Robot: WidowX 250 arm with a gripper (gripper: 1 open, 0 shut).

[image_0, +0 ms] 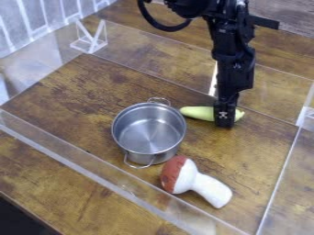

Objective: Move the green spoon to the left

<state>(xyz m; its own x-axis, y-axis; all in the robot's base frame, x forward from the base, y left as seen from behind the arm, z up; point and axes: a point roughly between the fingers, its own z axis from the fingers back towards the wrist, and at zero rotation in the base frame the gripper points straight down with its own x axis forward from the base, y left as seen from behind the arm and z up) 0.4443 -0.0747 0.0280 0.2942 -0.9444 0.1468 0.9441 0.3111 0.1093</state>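
Observation:
The green spoon [197, 113] lies flat on the wooden table just right of the steel pot [150, 131]. Its pale yellow-green handle shows, and a part just left of its right end is covered by the gripper. My gripper [226, 116] points almost straight down from the black arm [230, 55] and its tips are low over the spoon's right part. From this side the dark fingers merge into one shape, so I cannot see whether they are open or closed on the spoon.
A mushroom toy [194, 180] with a red-brown cap lies in front of the pot. Clear acrylic walls [73, 156] border the work area at the front, left and right. A clear stand [86, 37] sits at the back left.

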